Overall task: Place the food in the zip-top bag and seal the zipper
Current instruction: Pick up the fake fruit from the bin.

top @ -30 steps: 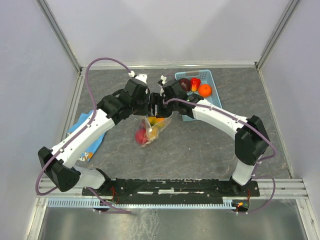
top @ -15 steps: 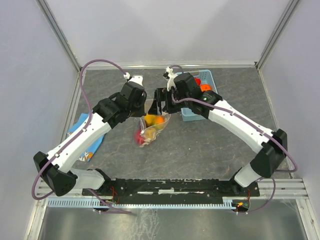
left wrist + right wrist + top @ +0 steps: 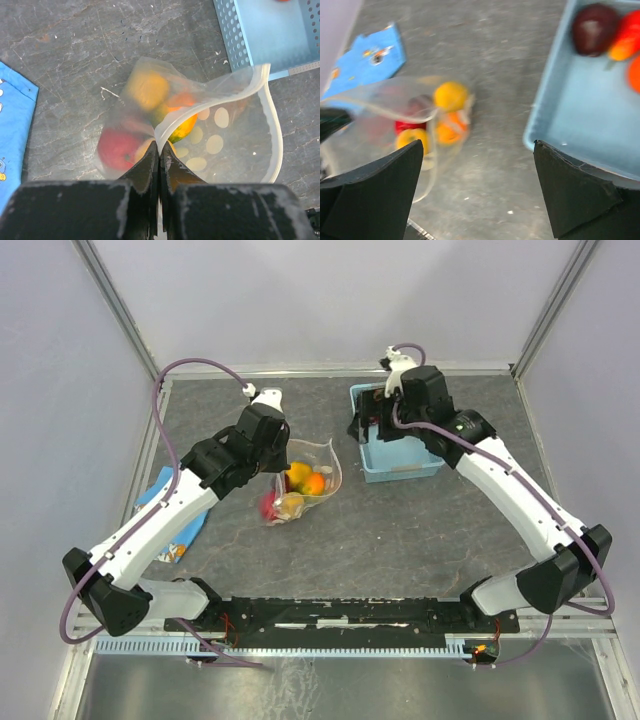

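Observation:
The zip-top bag (image 3: 300,483) lies on the table with its mouth open and holds several pieces of food: a yellow one (image 3: 147,90), an orange one (image 3: 182,120) and a red one (image 3: 117,150). My left gripper (image 3: 160,146) is shut on the whitish zipper (image 3: 172,122) at the near edge of the mouth; it also shows in the top view (image 3: 283,452). My right gripper (image 3: 476,145) is open and empty, hanging over the left rim of the basket (image 3: 555,110). A maroon fruit (image 3: 594,27), a red-orange piece (image 3: 626,35) and an orange (image 3: 635,72) lie in the basket.
The light-blue basket (image 3: 410,465) stands at the back right, partly under my right gripper (image 3: 372,428). A blue cloth (image 3: 160,502) lies at the left under my left arm. Metal frame posts and walls close in the table.
My right arm has swung away from the bag's mouth to the back right, over the basket. The bag has settled slightly left. My left gripper keeps its hold on the zipper.

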Tool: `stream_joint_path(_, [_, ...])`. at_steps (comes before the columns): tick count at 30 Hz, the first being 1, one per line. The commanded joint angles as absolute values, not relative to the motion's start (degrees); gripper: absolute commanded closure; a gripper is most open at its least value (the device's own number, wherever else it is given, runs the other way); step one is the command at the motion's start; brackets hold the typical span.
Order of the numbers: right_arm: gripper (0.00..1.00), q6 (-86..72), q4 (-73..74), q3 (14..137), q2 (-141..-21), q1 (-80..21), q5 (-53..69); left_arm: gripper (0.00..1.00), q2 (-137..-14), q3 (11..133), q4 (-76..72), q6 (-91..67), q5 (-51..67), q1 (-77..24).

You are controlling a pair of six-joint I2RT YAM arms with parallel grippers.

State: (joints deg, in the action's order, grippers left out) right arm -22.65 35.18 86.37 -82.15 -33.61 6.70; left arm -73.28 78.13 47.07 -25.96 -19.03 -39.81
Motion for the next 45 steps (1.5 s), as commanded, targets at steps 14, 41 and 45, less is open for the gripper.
stream_joint_path(14, [0.01,-0.76,29.18,92.08,-103.02,-20.50,-14.17,0.97,-72.04,78.08,43.11,-26.93,-25.84,-39.30])
stream_joint_path(41, [0.01,7.74,35.19,112.60,-131.09,-16.90,-17.43,0.97,-80.44,83.91,40.18,-20.13,-19.96,-35.97])
stream_joint_path(45, [0.01,6.73,36.97,112.99,-132.24,-15.91,-14.82,0.97,-80.86,82.99,39.90,-20.17,-18.81,-35.95])
